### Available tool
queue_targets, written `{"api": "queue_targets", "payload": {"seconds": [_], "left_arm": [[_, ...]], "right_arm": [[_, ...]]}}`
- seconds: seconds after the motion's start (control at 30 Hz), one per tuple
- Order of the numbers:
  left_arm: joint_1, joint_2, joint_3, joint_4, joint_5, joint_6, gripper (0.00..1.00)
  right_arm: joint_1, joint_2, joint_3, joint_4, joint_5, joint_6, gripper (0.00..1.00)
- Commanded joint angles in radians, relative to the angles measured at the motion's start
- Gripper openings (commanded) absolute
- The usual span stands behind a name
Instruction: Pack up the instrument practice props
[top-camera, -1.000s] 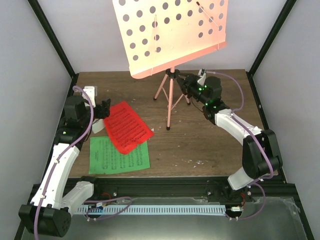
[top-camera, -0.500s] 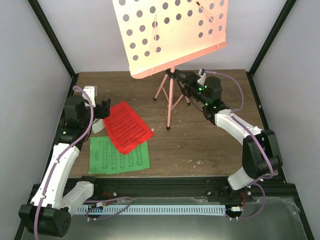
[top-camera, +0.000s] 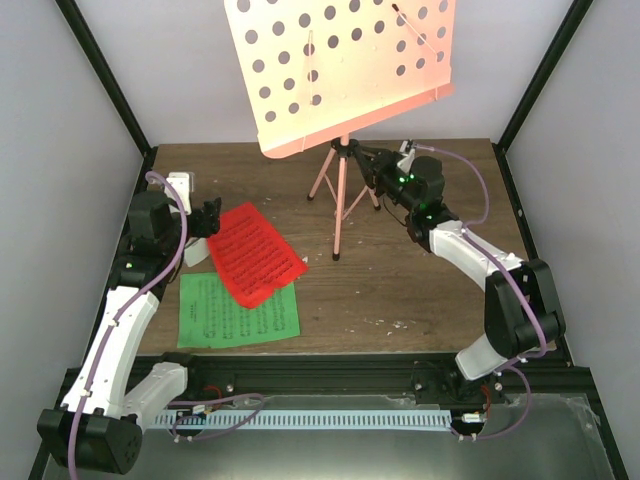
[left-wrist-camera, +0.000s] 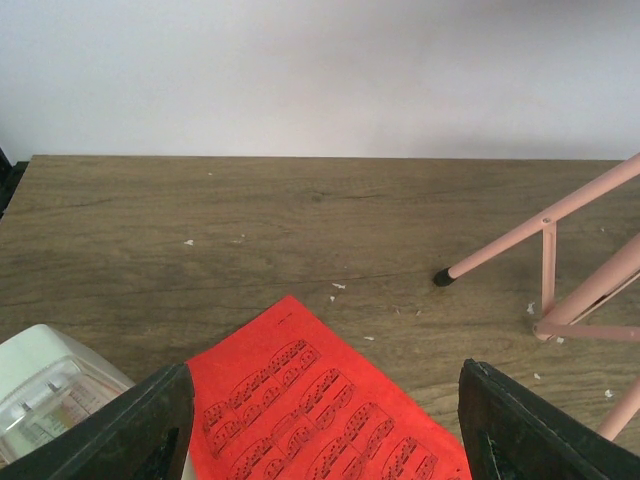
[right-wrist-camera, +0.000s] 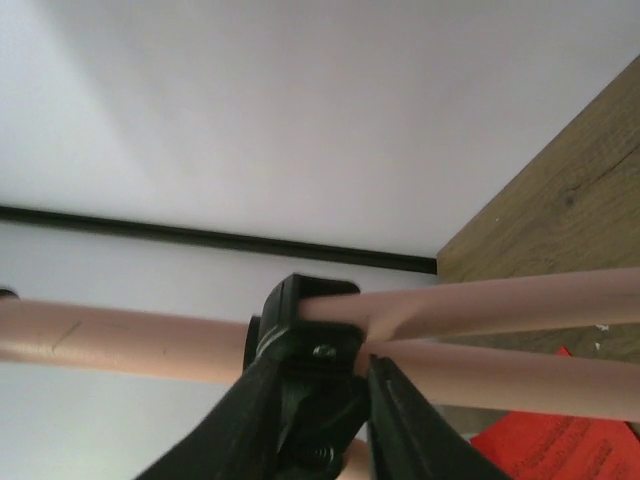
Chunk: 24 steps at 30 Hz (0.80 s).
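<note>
Wide brown wooden surface (top-camera: 420, 290) first, and everything sits out on it. Towering at the back is the pink music stand (top-camera: 340, 70), upright on its tripod, its hole-dotted desk tilted toward the overhead camera.

Down on the left, the green page (top-camera: 235, 315) lies flat near the front edge. The red page (top-camera: 255, 255) lies across its upper part, overlapping it and angled. The little white metronome (top-camera: 195, 252) is just beside the red page's left edge, tucked under the left arm.

Left hand (top-camera: 210, 215) hovers over the red page's far-left corner, fingers spread wide and nothing between them. Right hand (top-camera: 362, 162) is right up at the stand's tripod hub, fingers close either side of the black collar (right-wrist-camera: 305, 330). Whether it is actually clamping I cannot tell.

The left wrist camera picks up the metronome's clear cover (left-wrist-camera: 45, 395), the printed notes on the red page (left-wrist-camera: 330, 420) and a black-tipped stand leg (left-wrist-camera: 540, 215). From above, the metronome shows only as a white patch. The right wrist camera shows the pink tubes (right-wrist-camera: 120, 340) meeting at the collar, with a corner of the red page (right-wrist-camera: 560, 450) low on the right.
</note>
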Motion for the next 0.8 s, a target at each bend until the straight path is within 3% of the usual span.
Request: {"api": "queue_targets", "payload": {"seconds": [0.0, 0.43, 0.5, 0.6, 0.63, 0.77], "left_arm": [[-0.002, 0.001, -0.011, 0.018, 0.011, -0.002, 0.73], [-0.002, 0.007, -0.010, 0.016, 0.014, -0.003, 0.73], [-0.002, 0.008, -0.010, 0.016, 0.015, -0.002, 0.73], [-0.002, 0.009, -0.009, 0.017, 0.016, -0.003, 0.73], [-0.002, 0.010, -0.009, 0.016, 0.016, -0.003, 0.73], [-0.003, 0.011, -0.009, 0.016, 0.018, -0.003, 0.73]], "right_arm": [[0.005, -0.022, -0.007, 0.018, 0.005, -0.007, 0.20], [0.005, 0.014, -0.035, 0.143, -0.030, -0.071, 0.10], [0.006, 0.016, -0.038, 0.161, -0.035, -0.109, 0.18], [0.004, 0.014, -0.054, 0.211, -0.050, -0.170, 0.50], [0.004, 0.014, -0.063, 0.232, -0.057, -0.184, 0.55], [-0.002, 0.020, -0.091, 0.298, -0.088, -0.212, 0.59]]}}
